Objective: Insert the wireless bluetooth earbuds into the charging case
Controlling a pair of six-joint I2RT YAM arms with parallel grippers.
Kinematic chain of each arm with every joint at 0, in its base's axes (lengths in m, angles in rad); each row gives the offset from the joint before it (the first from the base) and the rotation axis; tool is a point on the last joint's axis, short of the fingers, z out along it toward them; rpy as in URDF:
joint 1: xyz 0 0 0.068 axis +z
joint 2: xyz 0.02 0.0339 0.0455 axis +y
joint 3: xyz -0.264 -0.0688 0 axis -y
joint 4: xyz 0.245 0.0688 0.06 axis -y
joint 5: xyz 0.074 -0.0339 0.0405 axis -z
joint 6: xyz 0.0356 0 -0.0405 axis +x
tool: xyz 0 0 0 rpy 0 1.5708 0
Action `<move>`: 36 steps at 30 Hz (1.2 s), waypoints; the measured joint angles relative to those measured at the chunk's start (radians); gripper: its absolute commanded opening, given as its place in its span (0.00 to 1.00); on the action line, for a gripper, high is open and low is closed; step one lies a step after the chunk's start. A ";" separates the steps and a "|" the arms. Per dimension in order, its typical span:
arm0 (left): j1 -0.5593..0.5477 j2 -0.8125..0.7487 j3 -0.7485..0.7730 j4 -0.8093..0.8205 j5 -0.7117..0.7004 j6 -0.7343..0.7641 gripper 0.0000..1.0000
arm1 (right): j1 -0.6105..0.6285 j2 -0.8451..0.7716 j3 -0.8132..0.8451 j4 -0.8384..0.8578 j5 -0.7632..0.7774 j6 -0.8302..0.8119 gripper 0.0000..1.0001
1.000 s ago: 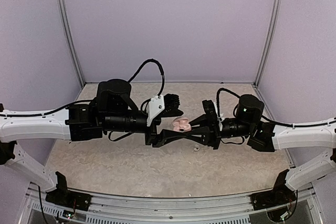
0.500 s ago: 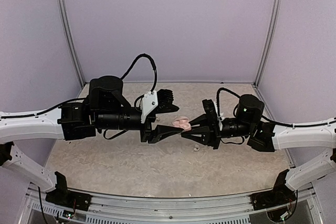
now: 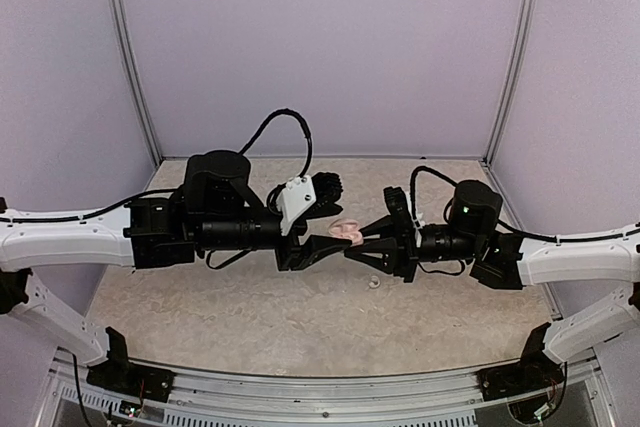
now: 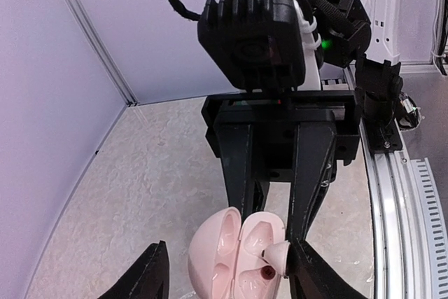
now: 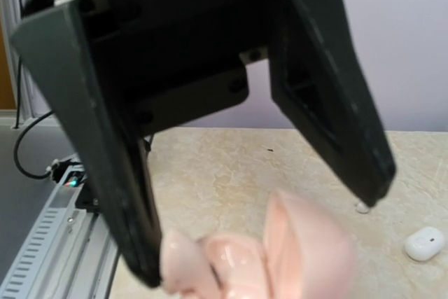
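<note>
The pink charging case [image 4: 224, 260] hangs open in mid-air between the two arms, lid to the left of the base; it also shows in the top view [image 3: 347, 232]. My right gripper [image 4: 268, 232] points at the left wrist camera, its fingers closed on the case's base; in its own view [image 5: 262, 239] the case [image 5: 294, 250] is a blur between the fingers. A pink earbud [image 4: 276, 251] sits at the base's edge, partly over a socket and touching my left gripper's right fingertip [image 4: 302, 264]. My left gripper [image 4: 229, 246] is open wide and straddles the case.
A white pebble-shaped case [image 5: 425, 243] and a tiny white bud [image 5: 362, 207] lie on the beige table. Another small white bud [image 3: 374, 282] lies under the grippers. The metal rail [image 4: 399, 201] runs along the table's near edge. Lilac walls close in three sides.
My left arm pulled back to the left half a second ago and has now come right again to the case. The right gripper and case barely moved.
</note>
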 measured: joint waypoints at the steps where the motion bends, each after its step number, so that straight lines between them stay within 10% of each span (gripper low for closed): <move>1: 0.000 0.002 0.003 0.000 -0.005 -0.003 0.57 | 0.000 0.000 0.000 0.001 0.005 0.000 0.00; 25: 0.005 0.069 0.011 0.080 -0.042 -0.184 0.52 | 0.000 0.000 0.000 0.002 0.075 0.004 0.00; 36: 0.029 0.070 0.002 0.116 0.053 -0.189 0.65 | 0.001 0.000 0.000 0.014 0.052 0.007 0.00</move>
